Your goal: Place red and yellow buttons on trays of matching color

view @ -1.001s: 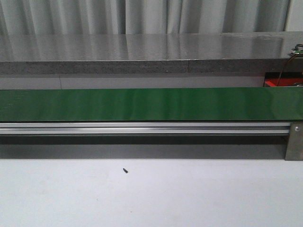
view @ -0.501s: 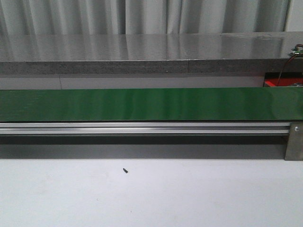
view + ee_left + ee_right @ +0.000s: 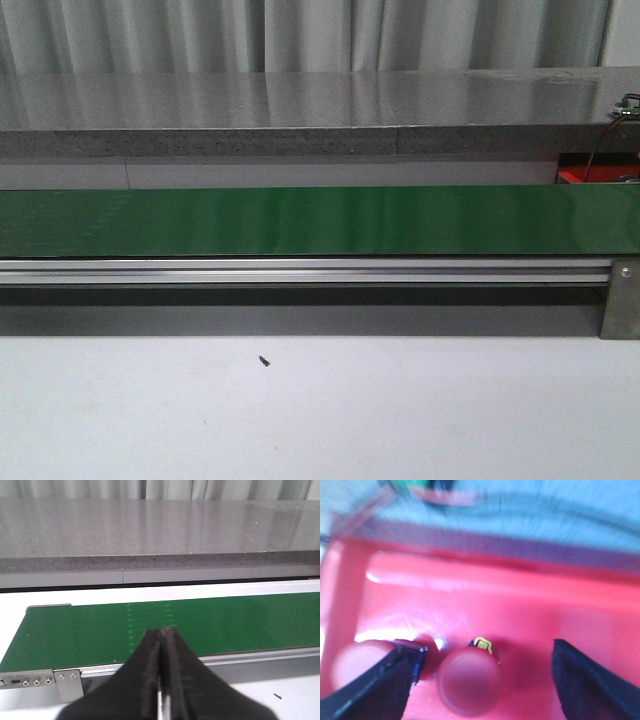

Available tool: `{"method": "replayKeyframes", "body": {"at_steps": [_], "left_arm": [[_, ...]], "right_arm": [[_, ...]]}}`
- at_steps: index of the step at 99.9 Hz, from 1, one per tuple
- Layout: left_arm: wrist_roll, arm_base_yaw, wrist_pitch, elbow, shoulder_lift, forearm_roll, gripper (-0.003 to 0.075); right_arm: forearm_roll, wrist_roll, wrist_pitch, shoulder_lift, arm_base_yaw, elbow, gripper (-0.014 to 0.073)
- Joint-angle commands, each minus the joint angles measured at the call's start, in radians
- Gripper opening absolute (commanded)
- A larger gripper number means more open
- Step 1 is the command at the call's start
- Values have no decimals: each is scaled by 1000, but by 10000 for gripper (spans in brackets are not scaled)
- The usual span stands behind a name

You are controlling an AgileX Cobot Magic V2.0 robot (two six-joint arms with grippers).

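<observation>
Here the right hand (image 3: 482, 680) gapes over the red tray (image 3: 520, 605); left hand (image 3: 162, 645) closed above green belt (image 3: 320, 220).

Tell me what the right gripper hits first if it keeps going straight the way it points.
Likely the red button lying between the open fingers, with the red tray floor right under it. The right wrist view is blurred, so depth is uncertain; a second button sits beside one finger.

front view | conveyor belt (image 3: 320, 221) sheen shifted slightly | nothing else differs
</observation>
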Motion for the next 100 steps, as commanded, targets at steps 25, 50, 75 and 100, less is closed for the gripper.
{"method": "replayKeyframes", "body": {"at_steps": [25, 50, 75, 100], "left_arm": [[0, -8, -77, -27, 10, -13, -20], [0, -8, -77, -27, 10, -13, -20], [0, -8, -77, -27, 10, -13, -20], [0, -8, -77, -27, 10, -13, -20]], "right_arm": [[15, 30, 41, -279, 11, -40, 581], [67, 44, 111, -434, 88, -37, 581], [66, 79, 149, -610, 216, 37, 581], [32, 86, 72, -852, 275, 329, 581]]}}
